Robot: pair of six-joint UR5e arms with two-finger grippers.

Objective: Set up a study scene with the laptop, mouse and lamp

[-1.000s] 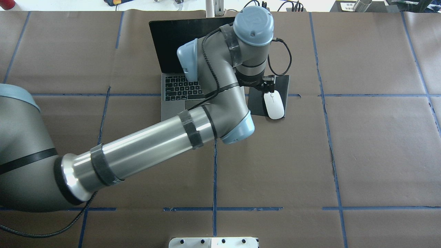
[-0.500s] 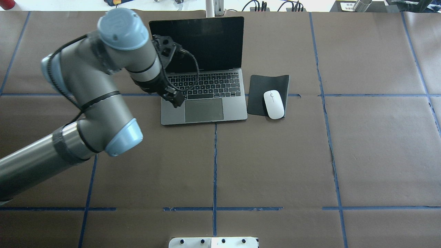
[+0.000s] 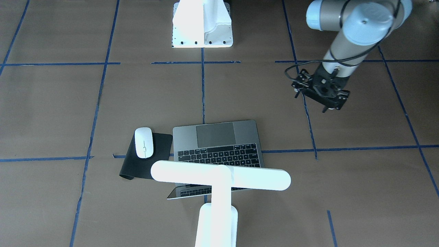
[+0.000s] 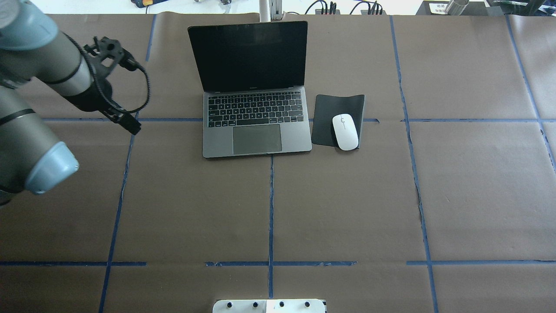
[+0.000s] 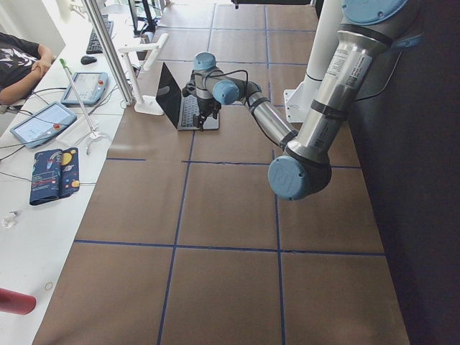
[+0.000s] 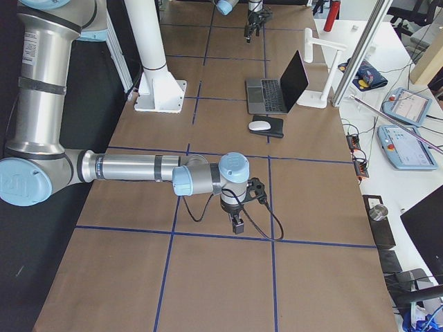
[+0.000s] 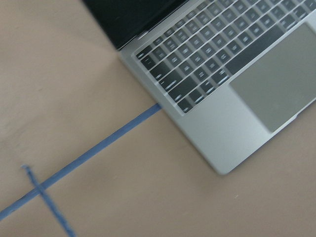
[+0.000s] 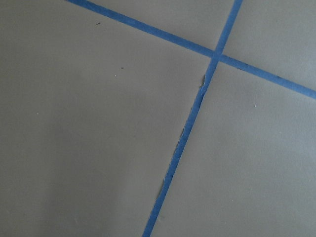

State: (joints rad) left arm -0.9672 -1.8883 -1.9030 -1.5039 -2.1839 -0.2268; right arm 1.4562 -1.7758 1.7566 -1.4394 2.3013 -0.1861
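laptop (image 4: 256, 108) open, mouse (image 4: 345, 131) on a mat (image 4: 334, 106) just beside it, lamp (image 3: 219, 176) behind its screen: the study scene looks complete, the next move only to park the left hand (image 4: 132, 126), hovering empty apart from the laptop, fingers open; the front-facing view shows the lamp's head, which the overhead view cuts off.

**Both my arms hold nothing**

My left arm (image 4: 26, 130) comes in from the left side of the overhead view, with the elbow bent and the left wrist (image 4: 65, 76) turned forward. My left pincer (image 4: 131, 125) points straight down and carries nothing. Its fingers are apart. My right arm (image 6: 128, 168) is stretched out low and almost horizontal. The right wrist (image 6: 232, 168) bends downward, and my right pincer (image 6: 237, 223) hangs straight down, also with nothing in it. I cannot tell if its fingers are apart or together.
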